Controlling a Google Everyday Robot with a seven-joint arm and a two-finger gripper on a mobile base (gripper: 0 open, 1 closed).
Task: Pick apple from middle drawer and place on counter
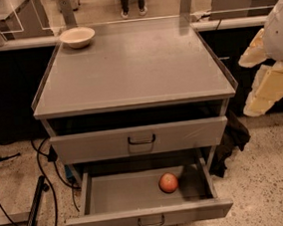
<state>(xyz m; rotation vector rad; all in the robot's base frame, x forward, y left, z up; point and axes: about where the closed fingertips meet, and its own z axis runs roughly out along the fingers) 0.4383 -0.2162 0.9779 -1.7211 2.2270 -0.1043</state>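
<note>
Red-orange with a paler patch, the apple (169, 183) lay on the flat grey floor of the middle drawer (119, 194), right of centre and touching neither side wall. We saw that drawer pulled well out, while the taller-fronted drawer (139, 140) above it sat only slightly forward, its front hanging over the rear of the tray. Above both, the bench (137, 70) carried a cream bowl (77, 37) at its far left corner. The gripper (265, 87) hung off to the right of the cabinet, about level with the bench edge and well apart from the apple; whether it was open or closed we could not tell. We judged the reach not yet begun. Our worry was the round fruit rolling off across the smooth floor under a glancing touch, or the arm clipping the upper drawer front on its way down
</note>
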